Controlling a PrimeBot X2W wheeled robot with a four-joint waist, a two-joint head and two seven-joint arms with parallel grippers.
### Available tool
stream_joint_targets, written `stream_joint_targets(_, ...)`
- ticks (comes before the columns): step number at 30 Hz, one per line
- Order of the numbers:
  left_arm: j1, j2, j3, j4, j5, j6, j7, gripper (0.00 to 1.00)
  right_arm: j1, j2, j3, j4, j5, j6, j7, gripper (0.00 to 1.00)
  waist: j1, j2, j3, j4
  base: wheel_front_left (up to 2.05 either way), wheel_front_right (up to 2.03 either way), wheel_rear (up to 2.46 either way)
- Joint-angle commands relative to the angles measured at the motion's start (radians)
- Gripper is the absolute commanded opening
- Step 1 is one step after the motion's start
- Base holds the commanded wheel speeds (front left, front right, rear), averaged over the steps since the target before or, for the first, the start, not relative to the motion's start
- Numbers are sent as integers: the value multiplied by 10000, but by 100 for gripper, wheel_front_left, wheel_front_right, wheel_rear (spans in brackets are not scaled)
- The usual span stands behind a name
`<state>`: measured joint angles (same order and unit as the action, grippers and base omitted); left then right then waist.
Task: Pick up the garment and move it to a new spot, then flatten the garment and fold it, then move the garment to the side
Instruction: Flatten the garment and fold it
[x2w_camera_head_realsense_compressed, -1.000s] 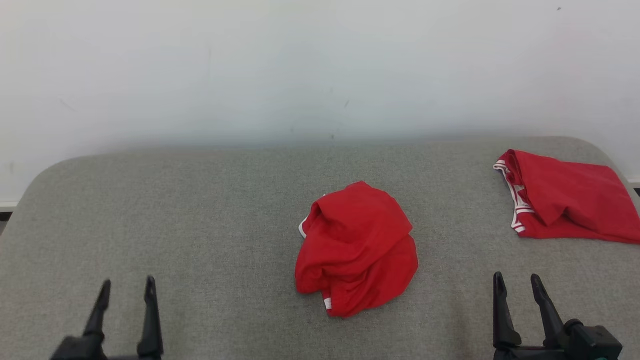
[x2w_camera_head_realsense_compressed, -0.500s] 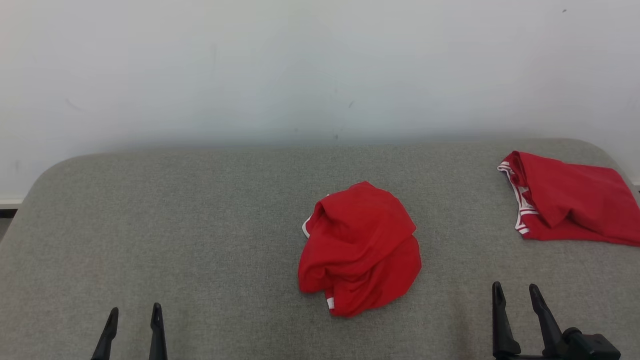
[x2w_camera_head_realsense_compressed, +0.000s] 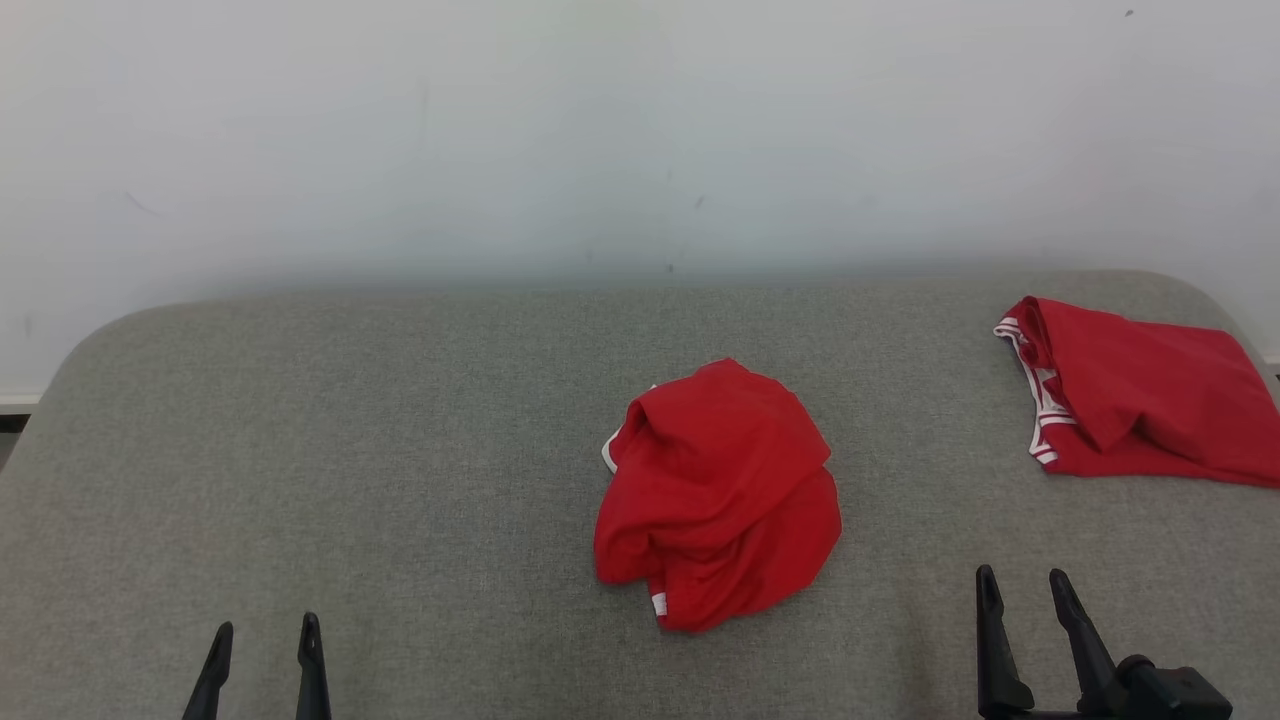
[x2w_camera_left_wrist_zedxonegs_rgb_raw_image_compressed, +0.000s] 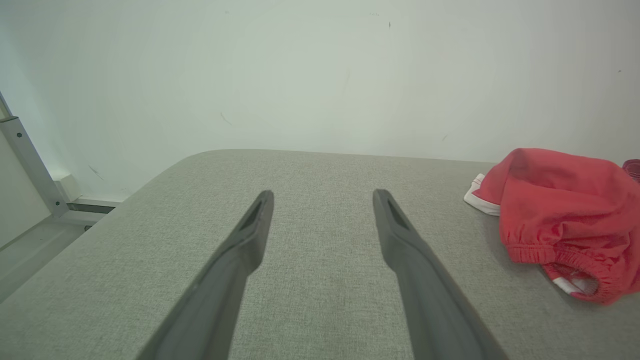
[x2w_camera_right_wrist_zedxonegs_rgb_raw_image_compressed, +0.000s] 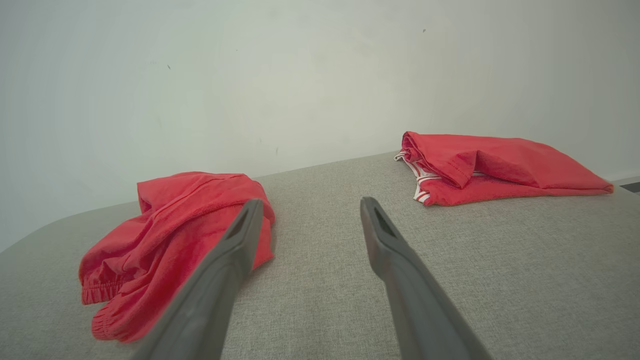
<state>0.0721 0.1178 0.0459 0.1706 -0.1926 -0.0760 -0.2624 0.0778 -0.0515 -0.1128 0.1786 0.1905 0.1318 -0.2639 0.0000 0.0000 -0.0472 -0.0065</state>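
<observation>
A crumpled red garment (x2w_camera_head_realsense_compressed: 718, 495) with white trim lies bunched in the middle of the grey table (x2w_camera_head_realsense_compressed: 400, 450). It appears at the right of the left wrist view (x2w_camera_left_wrist_zedxonegs_rgb_raw_image_compressed: 565, 220) and at the left of the right wrist view (x2w_camera_right_wrist_zedxonegs_rgb_raw_image_compressed: 165, 240). My left gripper (x2w_camera_head_realsense_compressed: 266, 632) stands open near the front left edge, well left of the garment, its fingers empty (x2w_camera_left_wrist_zedxonegs_rgb_raw_image_compressed: 322, 197). At the front right my right gripper (x2w_camera_head_realsense_compressed: 1022, 580) is open too, apart from the garment, with nothing between its fingers (x2w_camera_right_wrist_zedxonegs_rgb_raw_image_compressed: 310, 205).
A second red garment (x2w_camera_head_realsense_compressed: 1135, 392) with white-striped trim lies folded at the table's far right (x2w_camera_right_wrist_zedxonegs_rgb_raw_image_compressed: 495, 167). A pale wall (x2w_camera_head_realsense_compressed: 640, 130) runs behind the table. Beyond the table's left end stands a metal frame post (x2w_camera_left_wrist_zedxonegs_rgb_raw_image_compressed: 27, 160).
My left gripper has sunk toward the bottom edge of the head view, leaving only its fingertips showing. The right gripper has dropped slightly. The garment lies as before.
</observation>
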Motion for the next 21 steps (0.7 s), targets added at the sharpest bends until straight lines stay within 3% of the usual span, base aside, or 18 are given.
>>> stream_joint_targets(1,91,-41,83,30,65,-29,-33,100,58,27,6,8,-18,-26,-1,100,0,0,-4,6,0,0,0)
stream_joint_targets(21,-56,-389,456,-152,575,-265,-33,100,0,28,47,11,-62,-26,-1,100,0,0,18,-62,0,0,0)
